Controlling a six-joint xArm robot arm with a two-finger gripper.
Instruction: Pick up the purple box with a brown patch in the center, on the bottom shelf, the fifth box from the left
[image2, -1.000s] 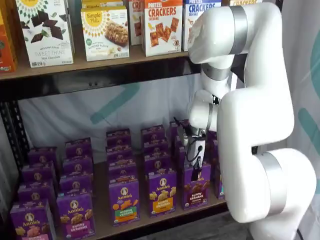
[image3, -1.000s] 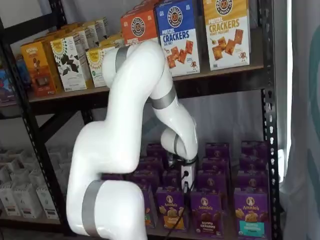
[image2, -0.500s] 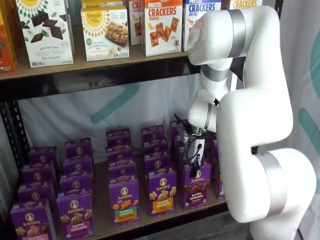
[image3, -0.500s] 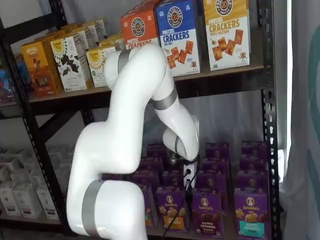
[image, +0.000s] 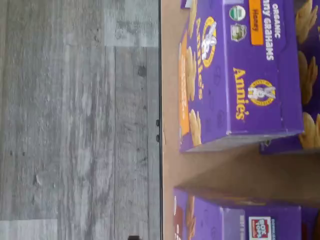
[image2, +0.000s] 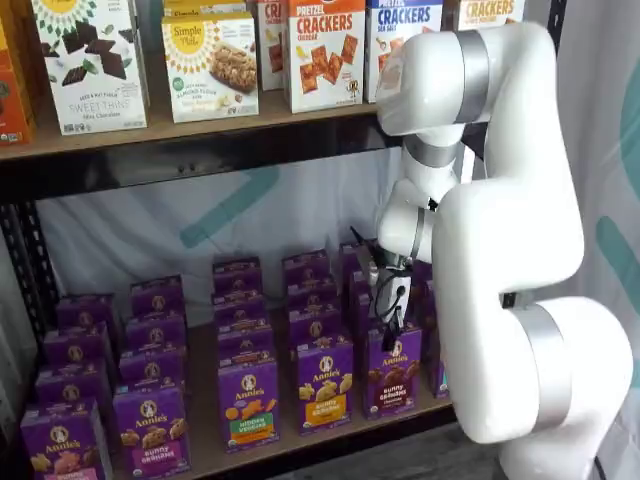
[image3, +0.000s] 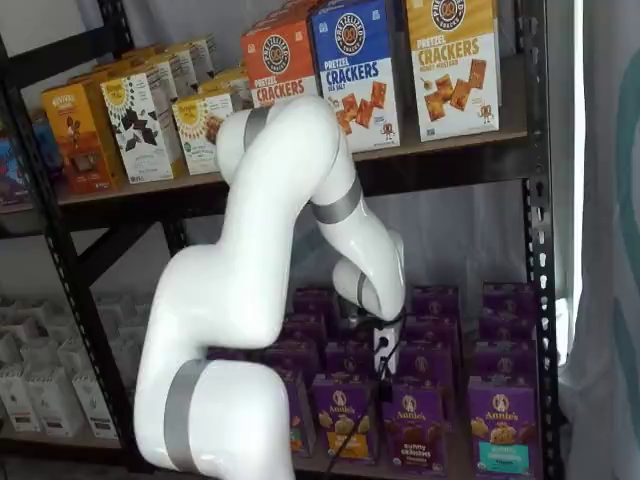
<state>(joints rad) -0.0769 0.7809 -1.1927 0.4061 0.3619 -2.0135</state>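
Currently, we log the following.

Item: the purple box (image2: 393, 372), upright in the front row of the bottom shelf (image2: 205, 455), brown cookies at its centre; also seen in a shelf view (image3: 412, 426). At its nine o'clock stands the yellow-banded carton (image2: 324, 384); at its twelve o'clock, more purple cartons file back toward the sheet behind.

Item: the gripper (image2: 390, 335), hanging just over the target's top edge in a shelf view; in a shelf view (image3: 381, 365) it shows as a thin dark tip with a cable beside it. We see the black fingers side-on with no plain gap and nothing between them, so whether the jaws are parted or closed we cannot tell.

Item: the wrist view, turned on its side, shows the honey-grahams carton (image: 235, 75) and, across a strip of bare board, a corner of a second carton (image: 225, 220) (the fingers do not appear here).

Risks, as we judge them:
- The cartons stand close; a descent slightly toward nine o'clock could seize or topple the yellow-banded neighbour.
- A finger landing on the top flap instead of straddling it could push the box back into the row behind.
- A shallow grip near the top edge may let the carton tilt or slip on lifting.
- The cable could brush adjacent cartons.
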